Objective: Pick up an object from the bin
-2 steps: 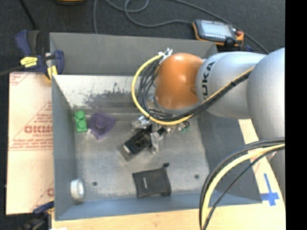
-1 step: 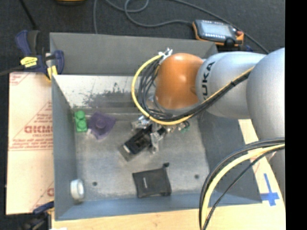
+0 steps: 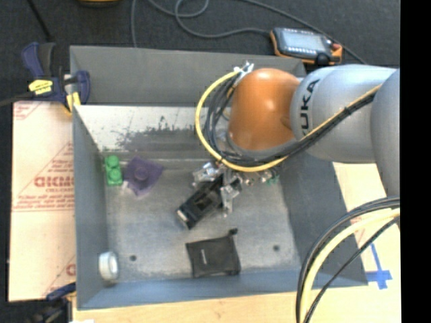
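My gripper hangs under the orange wrist cover, low over the middle of the bin. A black oblong block lies tilted on the floor just below and left of it, its upper end reaching up to the gripper's metal parts. Whether they touch is not clear. A flat black square pouch lies nearer the front wall, apart from the block.
At the left, near the back wall, a purple piece rests beside a green piece. A small silver-white roll sits in the front left corner. A bit of green peeks out under the arm.
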`<action>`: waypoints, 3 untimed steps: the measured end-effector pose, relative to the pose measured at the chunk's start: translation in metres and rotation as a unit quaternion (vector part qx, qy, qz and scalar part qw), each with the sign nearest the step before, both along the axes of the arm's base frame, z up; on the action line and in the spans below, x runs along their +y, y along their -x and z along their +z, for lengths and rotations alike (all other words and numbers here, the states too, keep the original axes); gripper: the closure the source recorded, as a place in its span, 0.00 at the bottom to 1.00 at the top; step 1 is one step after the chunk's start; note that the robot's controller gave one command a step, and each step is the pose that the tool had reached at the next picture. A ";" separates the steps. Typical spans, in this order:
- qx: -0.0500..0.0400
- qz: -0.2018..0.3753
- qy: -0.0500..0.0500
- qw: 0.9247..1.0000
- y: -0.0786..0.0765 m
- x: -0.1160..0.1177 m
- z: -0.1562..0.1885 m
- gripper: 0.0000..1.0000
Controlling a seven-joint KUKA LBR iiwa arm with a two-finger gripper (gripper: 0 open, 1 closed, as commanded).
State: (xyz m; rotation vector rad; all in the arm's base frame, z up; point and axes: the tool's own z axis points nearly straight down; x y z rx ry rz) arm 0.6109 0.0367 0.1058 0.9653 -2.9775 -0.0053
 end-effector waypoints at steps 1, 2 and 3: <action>-0.010 0.019 0.000 1.000 -0.001 -0.019 0.028 1.00; 0.003 0.028 -0.001 1.000 0.021 -0.035 0.044 1.00; -0.005 0.036 0.001 0.999 -0.020 -0.010 0.097 1.00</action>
